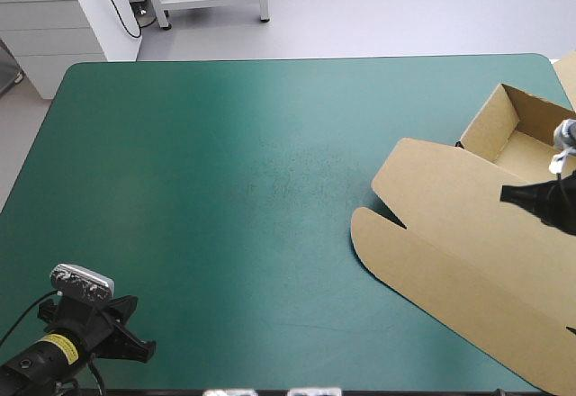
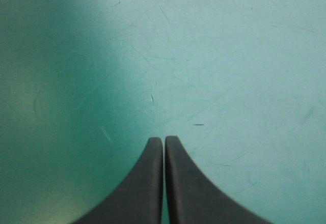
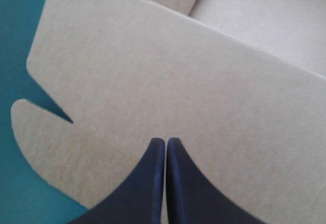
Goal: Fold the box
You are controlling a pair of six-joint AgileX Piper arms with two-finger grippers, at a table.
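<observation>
Your right hand (image 3: 165, 140) hangs over the brown cardboard box (image 1: 459, 225). Its black fingers (image 3: 145, 183) are pressed together into one point with nothing gripped; the board lies under them, not between them. Left hand (image 2: 164, 138) is likewise pinched shut and empty, over bare teal-green worktop (image 1: 225, 189) at the near left corner, well apart from the box.

Box sits at the worktop's right side, running off the right edge of the high view. It has an open tray (image 1: 490, 126) with raised walls at the far end and a big lid panel (image 1: 432, 189) lying flat toward the near edge. Along the lid's outer edge runs a strip ending in a rounded tab (image 3: 35, 127), with a notch beside it.

Judgement: tray looks done, lid work is what's left, probably creasing that tab strip.
- A pinched hand can't take an edge, so spread the fingers first and come in from the free edge at the tab.
- Otherwise use the closed tip only as a presser along the crease.
- Aim for the strip's edge, not mid-panel, where there's nothing to catch.
- Lift slowly; light board will likely slide on the smooth cover, so bring the left hand across to pin the lid panel.
- Mind the tray walls don't spring out.
</observation>
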